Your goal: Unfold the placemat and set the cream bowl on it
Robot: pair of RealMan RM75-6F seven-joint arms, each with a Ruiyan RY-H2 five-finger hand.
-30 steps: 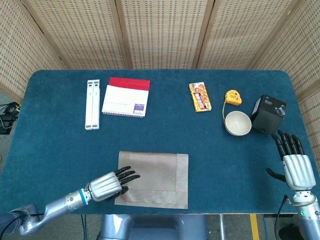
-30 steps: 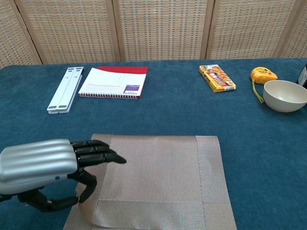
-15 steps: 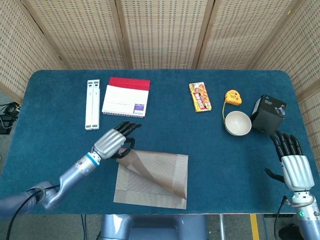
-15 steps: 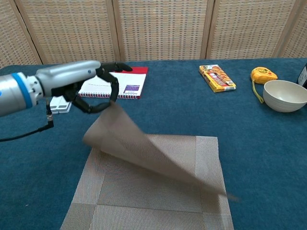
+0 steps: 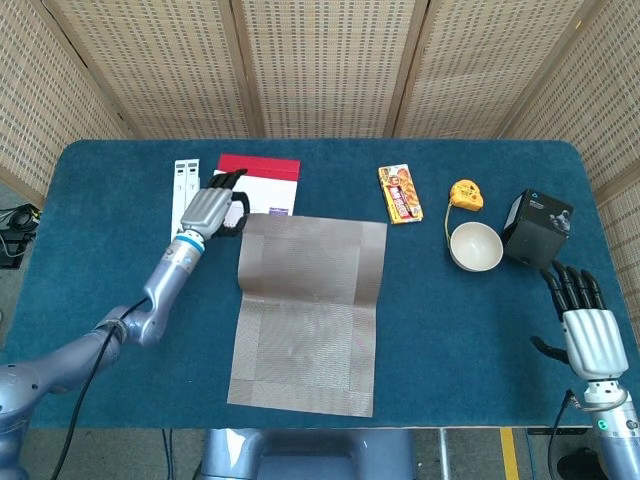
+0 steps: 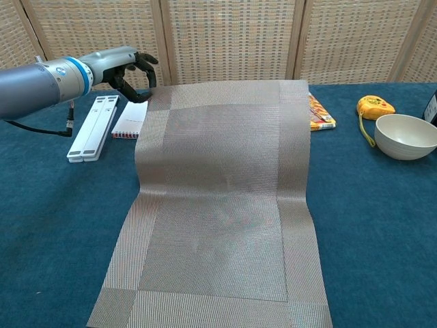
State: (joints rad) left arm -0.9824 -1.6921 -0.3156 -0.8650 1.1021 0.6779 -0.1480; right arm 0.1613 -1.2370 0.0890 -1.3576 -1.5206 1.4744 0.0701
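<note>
While I scan the head view first, these are my readings:
Left hand (image 5: 208,207): pinching the far-left corner of the placemat (image 5: 305,310); a second ago it lay low at the mat's near-left edge.
Placemat: then folded double, now drawn out full length toward the back of the table (image 5: 100,290), its far edge lapping over the red-edged notebook (image 5: 262,165).
Right hand (image 5: 588,330): idle at the near right edge, fingers spread wide, holding nothing, as before.
Cream bowl (image 5: 474,246): unmoved on the bare cloth, well right of the mat, between the yellow tape measure (image 5: 465,193) and the black box (image 5: 537,226).

Chest view next:
Left hand (image 6: 130,68): fingers curled on the mat corner, which is held up off the cloth.
Placemat (image 6: 218,205): far half raised, near half flat; it hides part of the snack pack (image 6: 319,116).
Cream bowl (image 6: 405,136): upright, empty, apart from the mat.

Meaning for the task: I judge the unfolding nearly done; the corner needs laying down, then the bowl fetched, likely by my right hand.
</note>
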